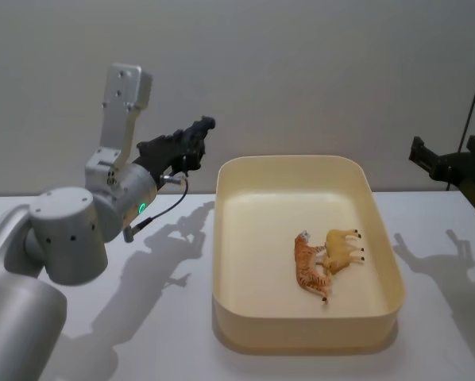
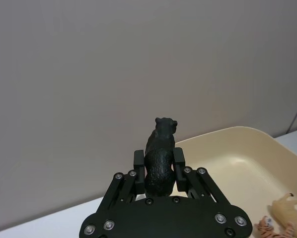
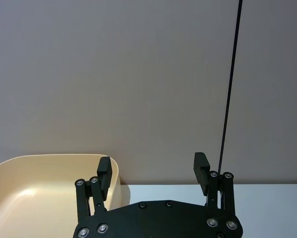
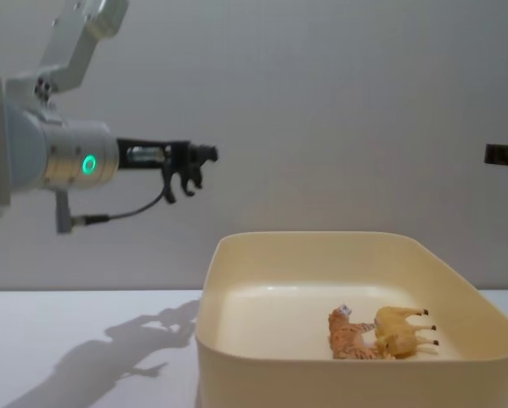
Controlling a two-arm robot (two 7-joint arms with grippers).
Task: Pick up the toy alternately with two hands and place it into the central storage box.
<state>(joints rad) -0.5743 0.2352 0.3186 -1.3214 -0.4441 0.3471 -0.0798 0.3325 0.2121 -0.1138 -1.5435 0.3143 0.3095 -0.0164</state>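
Storage box [image 1: 380, 238] centre table, already holding 2 toys. Left gripper [image 2: 158, 171] up high beside it, clamped on black bear [image 2: 160, 158]: probably light, rigid, slick, so best pinched mid-body. Right gripper [image 3: 153, 173] spread apart, idle.

Your left gripper [image 2: 158, 166] is raised on its silver arm, fingers [image 2: 139, 163] clamped on a load. Your right gripper [image 3: 153, 173] hangs raised, fingers [image 3: 201, 171] spread apart.
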